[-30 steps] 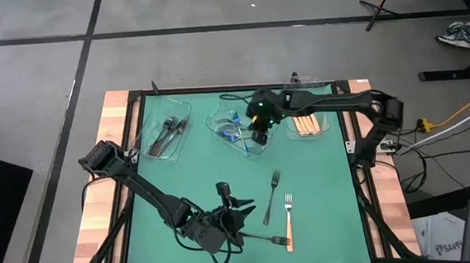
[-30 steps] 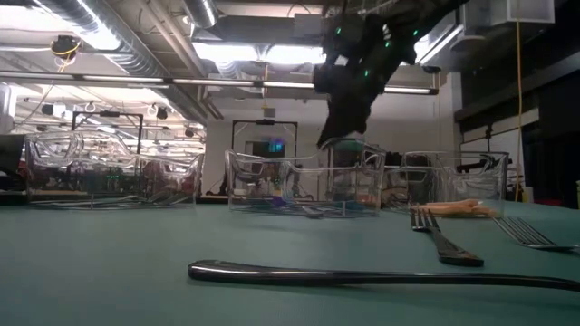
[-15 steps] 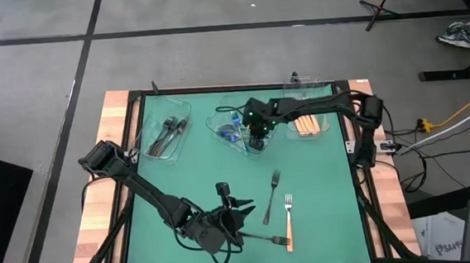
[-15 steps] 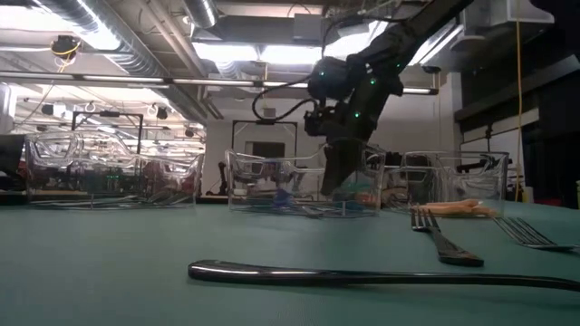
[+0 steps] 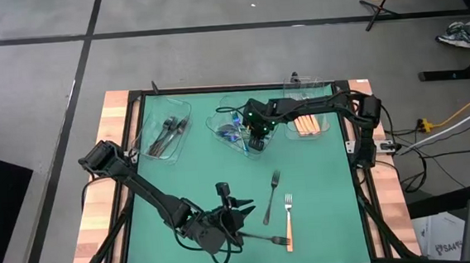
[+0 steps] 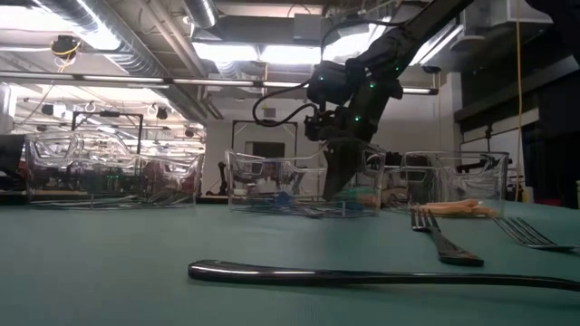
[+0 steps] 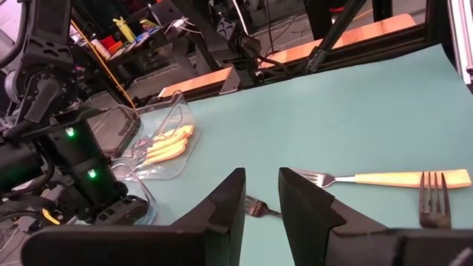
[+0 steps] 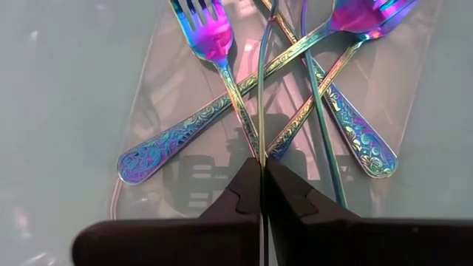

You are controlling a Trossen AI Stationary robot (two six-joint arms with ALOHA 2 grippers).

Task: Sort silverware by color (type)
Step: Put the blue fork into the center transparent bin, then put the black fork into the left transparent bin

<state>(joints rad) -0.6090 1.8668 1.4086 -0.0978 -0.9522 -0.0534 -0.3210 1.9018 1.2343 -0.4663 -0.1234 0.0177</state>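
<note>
My right gripper (image 5: 255,140) reaches down into the middle clear tray (image 5: 224,122), shut on a thin iridescent utensil (image 8: 261,111) seen edge-on. Several iridescent blue-purple forks (image 8: 222,66) lie crossed on that tray's floor. Dark forks (image 5: 167,133) lie in the left tray, and orange-handled pieces (image 5: 304,125) in the right one. On the green mat lie a dark fork (image 5: 271,197), an orange-handled fork (image 5: 288,219) and another dark fork (image 5: 267,239). My left gripper (image 7: 261,198) hovers open near the table's near edge, beside that last fork, holding nothing. My right gripper pinches the iridescent utensil's narrow edge (image 8: 261,151) between its two fingertips, coming steeply from above. The utensil runs on forward from the fingers over the forks in the tray. Whether its far end rests on them I cannot tell.
The three clear trays stand in a row along the far edge of the mat. Wooden boards (image 5: 100,215) and a black frame border the mat. In the low view a dark handle (image 6: 362,274) lies across the foreground.
My right gripper has come down into the middle tray with the utensil, tipping more steeply downward, most of it in the first half second. My left arm has kept still.
</note>
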